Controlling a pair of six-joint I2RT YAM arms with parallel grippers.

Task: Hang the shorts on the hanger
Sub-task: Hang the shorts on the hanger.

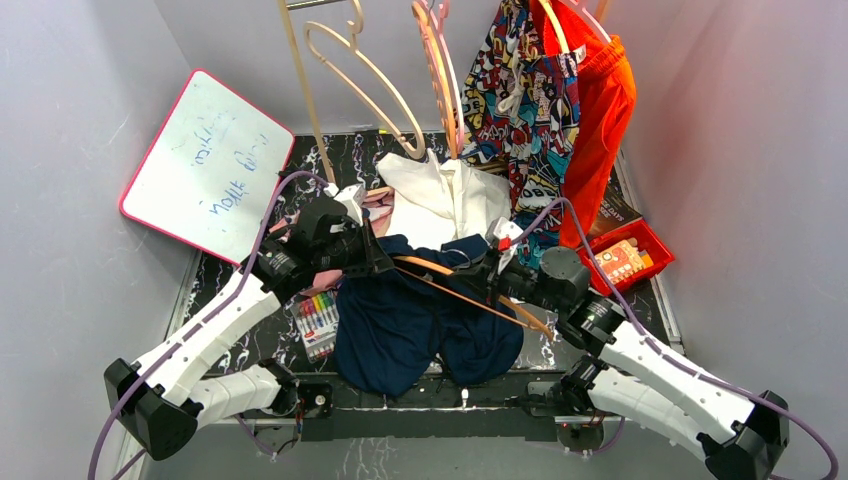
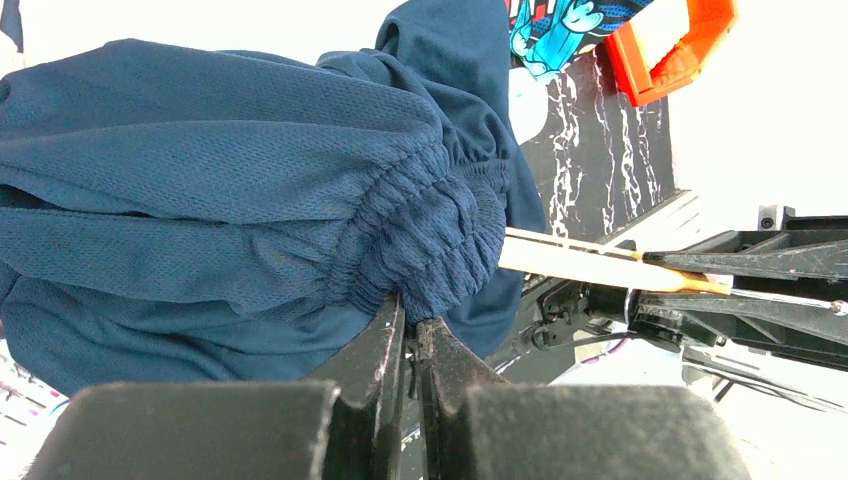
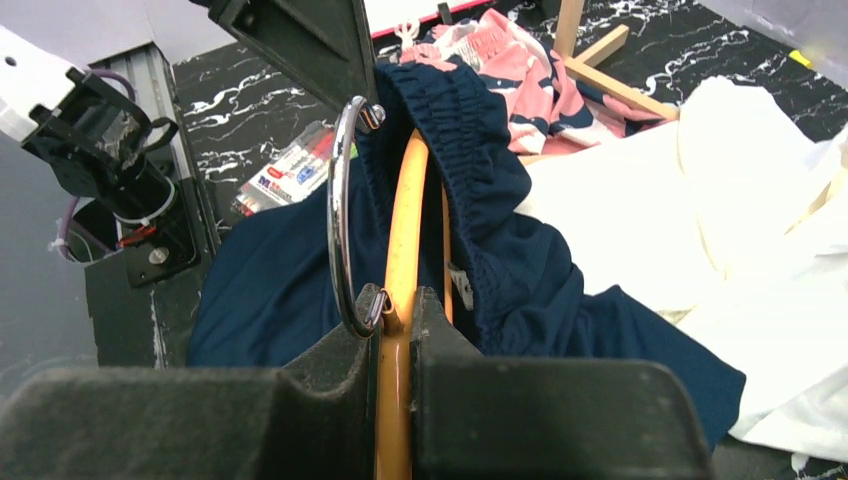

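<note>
Navy-blue shorts (image 1: pixel 420 330) lie at the centre of the frame on the black marbled desk (image 3: pixel 260 110), their gathered waistband raised toward the left. The left tool (image 2: pixel 410 325) is pinched closed on that waistband (its fingers nearly meet around the fabric). The right tool (image 3: pixel 397 305) is clamped on the orange hanger (image 3: pixel 405 220) beside its metal hook (image 3: pixel 337 210), and the hanger's arm runs into the waistband opening. White cloth (image 1: pixel 440 200) lies just behind the shorts, with markers (image 1: pixel 317 322) to their left.
</note>
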